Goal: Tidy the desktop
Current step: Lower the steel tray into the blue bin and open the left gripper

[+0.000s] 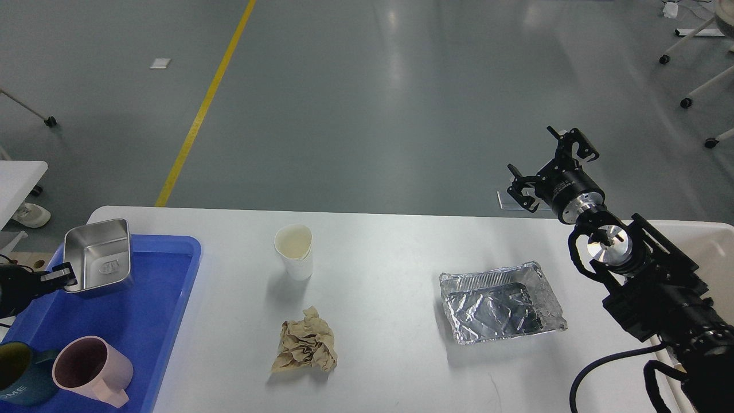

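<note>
The white desktop (390, 338) carries a white paper cup (294, 250), a crumpled brown paper ball (304, 349) and a crinkled foil tray (500, 302). At the far left my left gripper (64, 275) is shut on the rim of a steel box (98, 264), which hangs tilted over the back of the blue tray (143, 310). My right gripper (551, 166) stands open in the air past the desktop's far right edge, holding nothing.
In the blue tray's front corner lie a pink mug (92, 370) and a dark teal mug (17, 381). A beige bin (714, 252) sits at the right behind my right arm. Grey floor with a yellow line lies beyond the desktop.
</note>
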Robot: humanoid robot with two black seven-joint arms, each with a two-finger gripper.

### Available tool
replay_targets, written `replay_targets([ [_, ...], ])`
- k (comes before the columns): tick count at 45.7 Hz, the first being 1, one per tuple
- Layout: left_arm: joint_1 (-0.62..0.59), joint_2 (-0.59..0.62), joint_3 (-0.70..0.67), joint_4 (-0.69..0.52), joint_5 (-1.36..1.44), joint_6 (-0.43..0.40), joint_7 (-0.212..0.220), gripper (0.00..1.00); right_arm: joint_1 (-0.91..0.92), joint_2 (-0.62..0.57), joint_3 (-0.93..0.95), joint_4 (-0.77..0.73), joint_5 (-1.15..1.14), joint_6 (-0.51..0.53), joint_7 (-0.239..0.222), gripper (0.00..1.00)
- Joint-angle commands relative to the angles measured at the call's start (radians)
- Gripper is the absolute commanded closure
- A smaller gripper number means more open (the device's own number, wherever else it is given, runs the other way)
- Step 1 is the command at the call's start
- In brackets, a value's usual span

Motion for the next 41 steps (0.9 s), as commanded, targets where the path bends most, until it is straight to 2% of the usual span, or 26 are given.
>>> replay_targets([
  [1, 0.001, -0.03, 0.0, 0.051, -0.001, 0.005, -0.01, 1.0, -0.013, 0.0, 0.0, 0.002, 0.0, 0.001, 0.0, 0.0],
  [12, 0.001, -0.135, 0.017, 0.18, 0.004, 0.007, -0.036, 1.0, -0.015, 0.0, -0.002, 0.003, 0.0, 0.001, 0.0, 0.0],
  [27, 0.001, -0.205, 0.055, 0.252, 0.004, 0.005, -0.067, 0.97, -0.018, -0.002, 0.0, 0.003, -0.005, 0.001, 0.0, 0.0],
  [36, 0.001, -0.208, 0.055, 0.252, 0.0, 0.004, -0.067, 0.86, -0.018, 0.0, 0.0, 0.003, -0.005, 0.001, 0.0, 0.0],
  [41, 0.001, -0.209, 0.052, 0.255, -0.016, 0.007, -0.065, 0.71, -0.018, -0.002, 0.0, 0.003, -0.005, 0.001, 0.0, 0.0],
])
